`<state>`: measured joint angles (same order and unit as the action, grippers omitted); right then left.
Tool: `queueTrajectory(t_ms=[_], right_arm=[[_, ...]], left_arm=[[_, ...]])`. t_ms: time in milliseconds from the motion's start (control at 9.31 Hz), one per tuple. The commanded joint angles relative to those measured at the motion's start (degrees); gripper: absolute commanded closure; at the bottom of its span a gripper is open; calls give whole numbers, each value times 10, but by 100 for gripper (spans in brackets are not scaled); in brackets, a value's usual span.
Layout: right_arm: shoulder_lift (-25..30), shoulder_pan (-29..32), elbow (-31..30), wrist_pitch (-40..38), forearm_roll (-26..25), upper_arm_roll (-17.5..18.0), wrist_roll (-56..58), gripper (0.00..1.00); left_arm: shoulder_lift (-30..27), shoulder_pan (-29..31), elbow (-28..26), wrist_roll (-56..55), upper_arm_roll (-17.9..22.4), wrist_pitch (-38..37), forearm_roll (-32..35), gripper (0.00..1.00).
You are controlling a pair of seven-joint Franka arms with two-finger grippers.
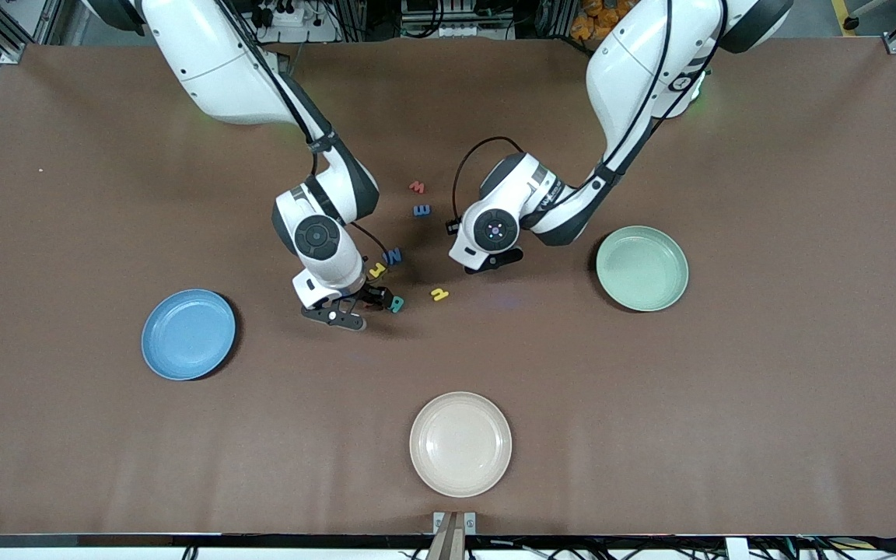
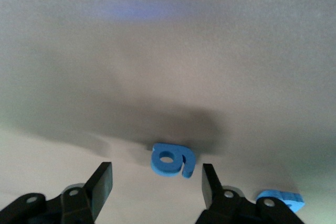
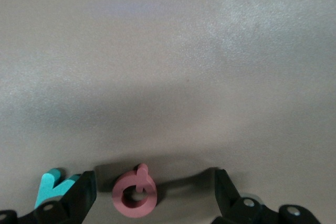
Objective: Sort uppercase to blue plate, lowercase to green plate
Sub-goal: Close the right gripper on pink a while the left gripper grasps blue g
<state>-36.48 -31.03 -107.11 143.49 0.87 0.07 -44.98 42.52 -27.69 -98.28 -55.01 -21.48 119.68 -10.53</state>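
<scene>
The brown table surface [image 1: 767, 404] fills the front view. Dial reference is the table centre, with 12 o'clock at my bases. Along the 12 o'clock edge the room shows metal framing, cabling and a power strip [image 1: 285, 15].

Three plates stand well apart:
- blue plate [image 1: 188, 334] at 8 o'clock
- green plate [image 1: 642, 267] at 3 o'clock
- cream plate [image 1: 460, 443] at 6 o'clock

All three hold nothing.

My right gripper [image 3: 155, 182] is low over the table near centre. Its jaws are spread on either side of the red Q [image 3: 135, 195], which lies flat. The teal R [image 3: 52, 184] lies just beside one finger.

My left gripper [image 2: 156, 177] is low over the table between centre and the green plate. Its jaws are apart around a small blue letter [image 2: 170, 160], with a gap on each side.

Loose letters lie between my grippers:
- blue W [image 1: 392, 255]
- yellow H [image 1: 376, 270]
- small yellow letter [image 1: 439, 294]
- blue m [image 1: 421, 210]
- small red letter [image 1: 417, 187]
</scene>
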Motion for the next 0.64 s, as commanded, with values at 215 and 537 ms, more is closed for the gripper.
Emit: queueTrajectory(t_ms=[215, 537], right_arm=[[-2, -7, 3, 4, -10, -2, -24, 54], [-2, -7, 3, 4, -10, -2, -23, 100]], left_arm=[[-11, -5, -12, -1, 4, 13, -4, 36], [0, -7, 1, -2, 6, 14, 10, 37]])
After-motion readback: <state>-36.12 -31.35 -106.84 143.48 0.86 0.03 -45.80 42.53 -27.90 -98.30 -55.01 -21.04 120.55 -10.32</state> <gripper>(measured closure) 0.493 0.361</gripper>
